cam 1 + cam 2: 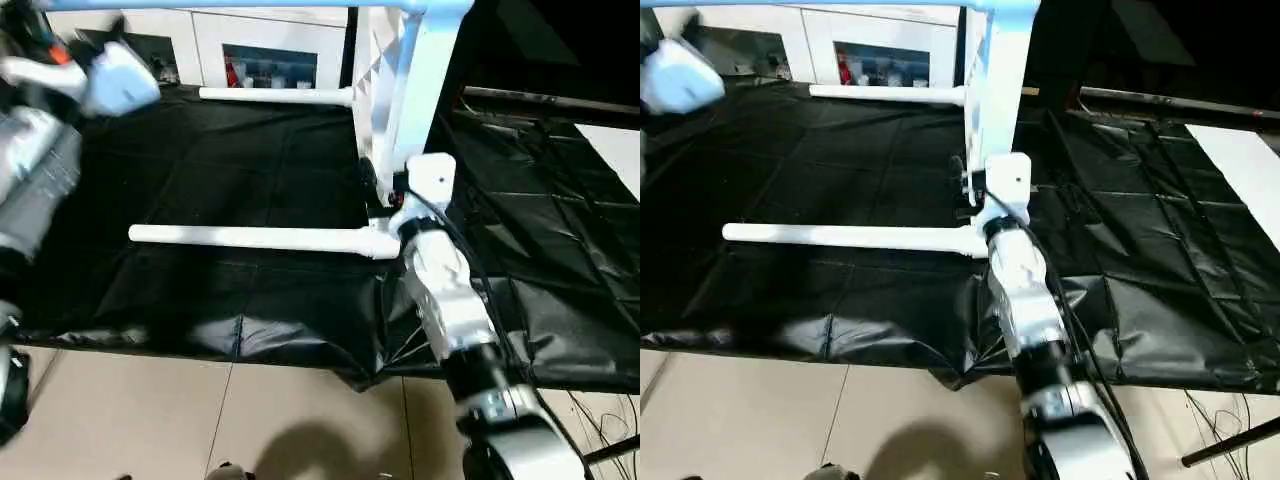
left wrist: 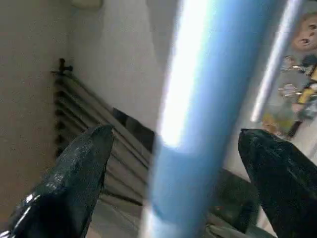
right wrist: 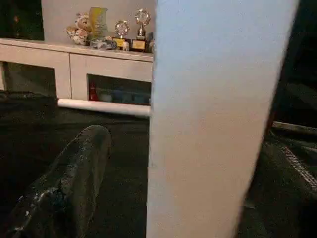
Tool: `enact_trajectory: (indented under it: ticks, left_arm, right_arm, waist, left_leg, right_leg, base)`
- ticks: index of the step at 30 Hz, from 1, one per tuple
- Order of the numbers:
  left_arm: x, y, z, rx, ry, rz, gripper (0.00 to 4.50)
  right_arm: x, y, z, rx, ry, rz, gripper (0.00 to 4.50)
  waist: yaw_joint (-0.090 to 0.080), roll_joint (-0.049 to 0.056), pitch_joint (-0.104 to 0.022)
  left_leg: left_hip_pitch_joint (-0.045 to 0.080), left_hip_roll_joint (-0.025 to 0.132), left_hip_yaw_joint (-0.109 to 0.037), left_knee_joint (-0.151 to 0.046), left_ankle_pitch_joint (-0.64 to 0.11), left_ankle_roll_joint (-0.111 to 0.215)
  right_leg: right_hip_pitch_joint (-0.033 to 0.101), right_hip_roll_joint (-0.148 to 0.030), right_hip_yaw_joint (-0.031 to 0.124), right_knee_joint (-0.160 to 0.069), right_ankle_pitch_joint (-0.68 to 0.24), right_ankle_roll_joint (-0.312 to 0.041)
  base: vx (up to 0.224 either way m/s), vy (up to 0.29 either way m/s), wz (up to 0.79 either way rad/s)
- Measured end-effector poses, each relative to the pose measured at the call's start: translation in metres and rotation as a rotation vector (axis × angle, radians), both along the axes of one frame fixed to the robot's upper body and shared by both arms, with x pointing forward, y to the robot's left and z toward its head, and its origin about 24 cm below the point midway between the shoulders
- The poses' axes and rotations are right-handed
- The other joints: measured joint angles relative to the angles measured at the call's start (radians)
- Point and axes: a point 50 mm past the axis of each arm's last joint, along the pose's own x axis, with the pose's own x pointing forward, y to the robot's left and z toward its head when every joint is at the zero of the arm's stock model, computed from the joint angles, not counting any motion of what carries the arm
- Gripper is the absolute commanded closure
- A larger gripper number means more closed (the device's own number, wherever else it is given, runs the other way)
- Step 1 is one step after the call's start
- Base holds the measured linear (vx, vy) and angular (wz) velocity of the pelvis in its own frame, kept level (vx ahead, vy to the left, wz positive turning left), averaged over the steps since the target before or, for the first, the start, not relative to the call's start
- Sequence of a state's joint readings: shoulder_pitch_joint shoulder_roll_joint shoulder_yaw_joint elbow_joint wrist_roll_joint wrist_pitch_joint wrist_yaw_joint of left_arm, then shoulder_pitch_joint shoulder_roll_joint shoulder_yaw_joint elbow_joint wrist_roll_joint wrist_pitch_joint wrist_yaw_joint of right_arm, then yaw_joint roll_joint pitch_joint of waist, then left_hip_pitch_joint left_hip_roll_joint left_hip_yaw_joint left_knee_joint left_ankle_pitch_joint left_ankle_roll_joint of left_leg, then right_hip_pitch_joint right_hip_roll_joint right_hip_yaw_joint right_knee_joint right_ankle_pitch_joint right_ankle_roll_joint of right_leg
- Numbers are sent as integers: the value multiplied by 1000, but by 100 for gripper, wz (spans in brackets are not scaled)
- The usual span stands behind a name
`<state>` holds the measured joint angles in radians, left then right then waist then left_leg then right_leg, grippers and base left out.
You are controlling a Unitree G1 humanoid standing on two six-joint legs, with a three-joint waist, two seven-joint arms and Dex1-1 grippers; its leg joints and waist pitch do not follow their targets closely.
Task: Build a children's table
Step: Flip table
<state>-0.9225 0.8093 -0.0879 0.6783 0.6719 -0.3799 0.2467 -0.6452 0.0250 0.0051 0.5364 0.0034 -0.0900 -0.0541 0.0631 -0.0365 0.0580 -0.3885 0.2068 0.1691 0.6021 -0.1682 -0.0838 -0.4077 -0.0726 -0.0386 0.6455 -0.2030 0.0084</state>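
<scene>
The white tabletop [image 1: 400,90] stands on its edge on the black sheet. Two white tube legs stick out of it sideways to the left: a near leg [image 1: 250,238] and a far leg [image 1: 275,95]. A third tube [image 1: 250,5] runs along the top of the head view, tinted light blue. My left arm is raised at the upper left, and my left gripper [image 2: 178,148] is open with that upper tube [image 2: 198,99] between its fingers. My right gripper [image 1: 385,200] is at the tabletop's lower edge, by the near leg's socket, and straddles the white panel [image 3: 213,109]. Its one visible finger [image 3: 74,168] stands apart from the panel.
The big worktable under the black sheet [image 1: 200,180] ends at a front edge just below the near leg, with tiled floor [image 1: 200,420] beyond. A long flat white board [image 1: 1245,160] lies at the right. White cabinets [image 1: 260,50] stand behind, and cables lie on the floor at the lower right.
</scene>
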Motion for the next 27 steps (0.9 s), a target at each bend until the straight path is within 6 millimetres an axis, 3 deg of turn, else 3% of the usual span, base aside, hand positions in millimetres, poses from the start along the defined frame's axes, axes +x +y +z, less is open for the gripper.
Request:
enact_trajectory:
  ticks: [9,10,16,27]
  left_arm:
    - [9,6,-7,-7,65,29,0]
    - [10,6,-4,-12,63,28,29]
    - [13,7,1,-29,66,21,72]
    - [15,5,-4,-29,98,-2,151]
  right_arm:
    - [15,-3,-1,-6,60,-63,38]
    - [15,-4,-2,-3,66,-69,63]
    - [17,-7,-12,9,113,-84,106]
    - [21,-7,-7,35,99,-87,195]
  waist:
    - [3,8,5]
    - [5,9,5]
    - [13,13,8]
    - [26,15,9]
  left_leg:
    - [-1,0,0,0,0,0]
    - [-1,0,0,0,0,0]
    - [-1,0,0,0,0,0]
    - [-1,0,0,0,0,0]
  right_leg:
    - [0,0,-1,0,0,0]
    - [0,0,0,0,0,0]
    - [0,0,0,0,-1,-1]
    - [0,0,0,0,0,-1]
  base:
    - [0,0,0]
    - [0,0,0]
    - [0,0,0]
    - [0,0,0]
